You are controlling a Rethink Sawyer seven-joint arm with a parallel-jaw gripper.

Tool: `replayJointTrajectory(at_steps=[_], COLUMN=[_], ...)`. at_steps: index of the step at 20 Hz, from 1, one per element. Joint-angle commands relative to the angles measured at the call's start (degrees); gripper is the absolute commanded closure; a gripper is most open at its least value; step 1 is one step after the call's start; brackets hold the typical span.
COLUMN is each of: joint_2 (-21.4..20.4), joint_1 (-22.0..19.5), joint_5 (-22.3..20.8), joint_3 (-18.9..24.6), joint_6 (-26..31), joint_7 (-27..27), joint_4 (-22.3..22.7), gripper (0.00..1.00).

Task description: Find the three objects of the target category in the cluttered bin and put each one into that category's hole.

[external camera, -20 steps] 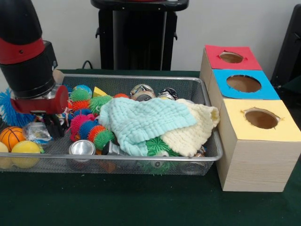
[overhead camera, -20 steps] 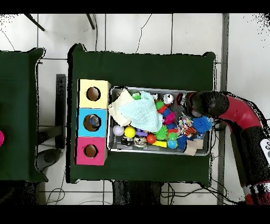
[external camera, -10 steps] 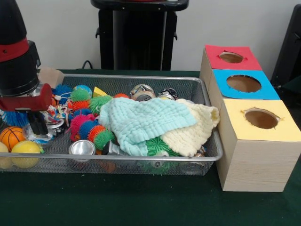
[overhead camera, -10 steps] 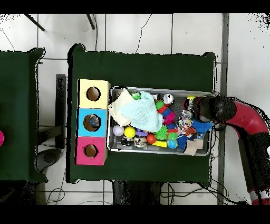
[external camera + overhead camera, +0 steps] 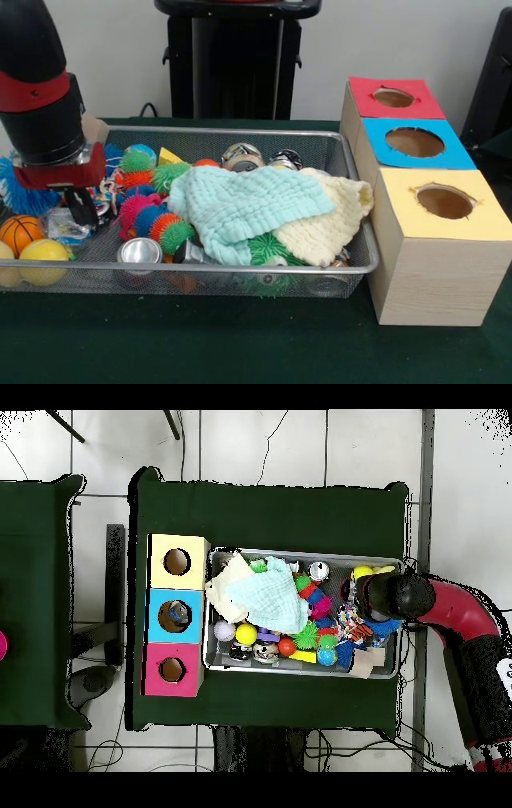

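I see the gripper (image 5: 82,210) low at the left end of the wire bin (image 5: 240,268), just above a crinkled clear packet (image 5: 62,225), but I cannot tell how its jaws stand (the dark tips blur together). Beside it lie an orange ball (image 5: 18,232) and a yellow ball (image 5: 43,258). A mint cloth (image 5: 240,204) over a cream cloth (image 5: 330,220) covers the bin's right half. The three boxes, red hole (image 5: 393,98), blue hole (image 5: 414,142) and yellow hole (image 5: 444,202), stand just beside the bin.
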Motion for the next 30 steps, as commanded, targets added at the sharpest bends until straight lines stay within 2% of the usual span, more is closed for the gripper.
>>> replayJointTrajectory(at_steps=[1,14,15,18,20,22,25,30], joint_2=[1.75,3.12,3.13,2.70,1.82,2.05,4.01,4.69], joint_1=[-0.77,-2.62,-2.90,-2.41,-2.75,-2.78,-2.78,-3.40], joint_5=[-4.10,-4.76,-5.21,-4.48,-4.68,-4.75,-4.67,-4.30], joint_3=[4.21,6.14,6.51,5.61,5.39,5.29,5.87,6.52], joint_6=[-3.25,-1.38,-1.71,-1.23,-2.75,-2.87,-1.72,-0.39], joint_7=[-17.03,-19.19,-19.50,-16.62,-14.78,-14.45,-16.57,-18.47], joint_4=[4.72,4.49,4.60,4.66,6.20,6.55,4.92,4.46], gripper=[1.00,1.00,0.00,0.00,0.00,0.00,0.00,0.00])
